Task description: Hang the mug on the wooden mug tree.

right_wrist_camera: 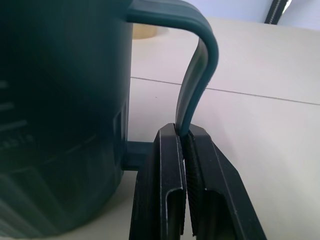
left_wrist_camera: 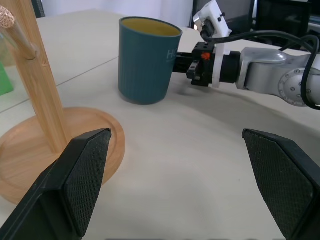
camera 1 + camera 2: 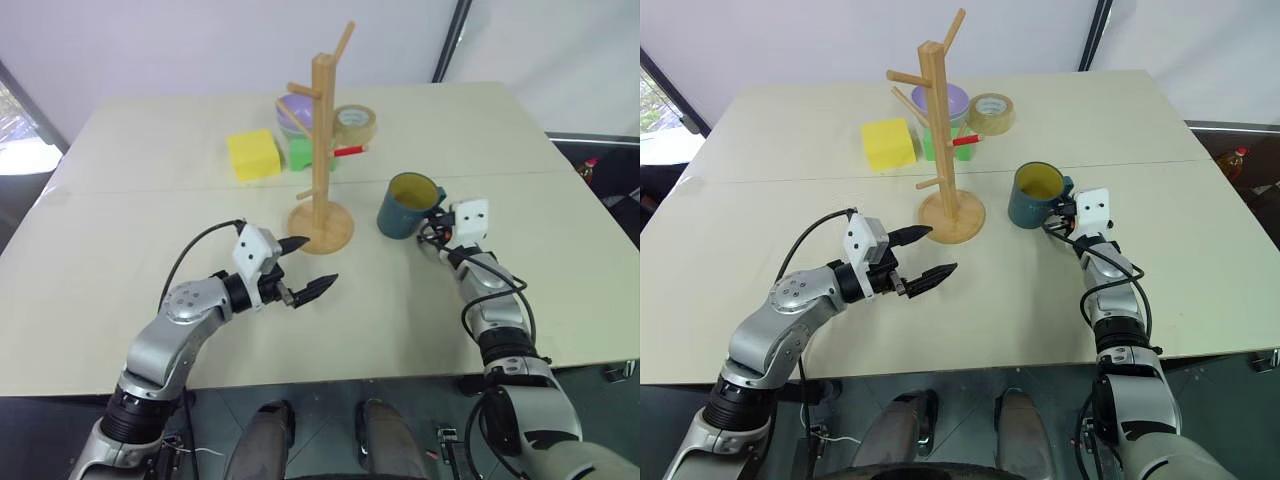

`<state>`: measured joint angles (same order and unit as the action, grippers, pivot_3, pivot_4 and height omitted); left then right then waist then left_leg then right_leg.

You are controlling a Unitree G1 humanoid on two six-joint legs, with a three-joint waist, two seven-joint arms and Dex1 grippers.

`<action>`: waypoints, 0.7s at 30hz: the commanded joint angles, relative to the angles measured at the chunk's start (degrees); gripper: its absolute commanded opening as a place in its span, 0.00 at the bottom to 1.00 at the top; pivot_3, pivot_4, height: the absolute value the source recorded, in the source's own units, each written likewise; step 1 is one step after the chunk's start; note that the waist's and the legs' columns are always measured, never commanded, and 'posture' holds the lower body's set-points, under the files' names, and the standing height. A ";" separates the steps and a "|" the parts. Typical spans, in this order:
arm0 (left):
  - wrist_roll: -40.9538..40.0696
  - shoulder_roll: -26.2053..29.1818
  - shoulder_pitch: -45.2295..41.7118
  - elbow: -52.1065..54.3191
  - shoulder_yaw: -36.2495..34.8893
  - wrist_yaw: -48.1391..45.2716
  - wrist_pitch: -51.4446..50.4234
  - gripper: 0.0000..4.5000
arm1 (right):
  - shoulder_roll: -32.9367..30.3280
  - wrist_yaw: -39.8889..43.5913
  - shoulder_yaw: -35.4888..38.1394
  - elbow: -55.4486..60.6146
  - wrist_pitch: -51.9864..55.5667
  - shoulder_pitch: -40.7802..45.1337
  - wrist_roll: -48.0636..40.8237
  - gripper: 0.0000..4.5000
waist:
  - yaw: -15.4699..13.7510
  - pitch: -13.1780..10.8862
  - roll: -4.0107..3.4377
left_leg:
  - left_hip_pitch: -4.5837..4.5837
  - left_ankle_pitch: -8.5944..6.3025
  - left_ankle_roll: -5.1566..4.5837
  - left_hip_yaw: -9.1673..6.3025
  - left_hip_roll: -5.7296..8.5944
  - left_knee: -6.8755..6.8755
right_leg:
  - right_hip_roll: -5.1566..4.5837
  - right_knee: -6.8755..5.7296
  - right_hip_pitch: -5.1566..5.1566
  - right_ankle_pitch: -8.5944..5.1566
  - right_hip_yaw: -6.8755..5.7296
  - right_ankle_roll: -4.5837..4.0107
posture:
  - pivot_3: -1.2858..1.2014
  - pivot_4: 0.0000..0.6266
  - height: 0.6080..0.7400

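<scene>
Beige table [image 3: 120, 260] — right claw [image 1: 186, 145] clamps the mug [image 3: 405, 207] (by its handle); left claw [image 3: 303, 268] gapes beside the wooden mug tree [image 3: 322, 150].

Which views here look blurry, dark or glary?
Right wrist view: the mug sits so close it reads as a dark, soft mass, with its handle pinched between the jaws. Left wrist view: crisp and evenly lit. Left eye view: bright washed-out patch at the far left edge; soft shadows under the wooden mug tree.
</scene>
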<state>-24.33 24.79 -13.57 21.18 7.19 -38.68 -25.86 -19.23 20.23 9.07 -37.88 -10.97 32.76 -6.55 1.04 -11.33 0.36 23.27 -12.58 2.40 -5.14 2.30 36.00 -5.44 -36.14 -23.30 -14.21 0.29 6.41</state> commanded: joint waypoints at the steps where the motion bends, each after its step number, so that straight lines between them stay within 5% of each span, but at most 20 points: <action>1: -0.33 0.97 0.31 1.27 -3.83 0.18 1.98 1.00 | -3.69 6.32 -2.59 11.42 -1.54 -1.58 0.30 0.01 | 0.00 -0.01 -0.01 | 0.00 0.00 0.00 0.00 0.00 -0.01 | 0.00 0.00 -0.01 0.01 0.00 0.01 | 0.52 0.24 1.00; 9: -4.69 5.67 -0.77 -1.44 -13.65 -5.02 4.28 1.00 | -15.97 25.57 -8.49 37.87 9.82 -2.21 -5.19 0.01 | 0.03 -0.02 -0.02 | 0.01 0.00 0.00 0.03 -0.06 0.01 | 0.03 -0.02 -0.06 -0.06 0.01 -0.11 | 0.52 0.24 1.00; 21: -9.36 9.28 -1.99 0.24 -16.53 -8.70 2.32 1.00 | -18.55 32.65 -13.75 36.61 21.43 13.26 -2.93 0.01 | -0.31 -0.07 0.06 | 0.12 -0.01 0.00 0.03 -0.08 -0.08 | 0.00 0.09 -0.16 -0.03 0.00 -0.14 | 0.52 0.24 1.00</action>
<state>-31.80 33.57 -15.48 18.69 -7.54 -47.33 -23.45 -37.21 52.38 -5.08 -1.09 10.34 44.33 -9.71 0.73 -11.39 0.42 23.41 -12.59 2.40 -5.09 2.21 35.91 -5.44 -36.03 -23.47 -14.19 0.29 6.36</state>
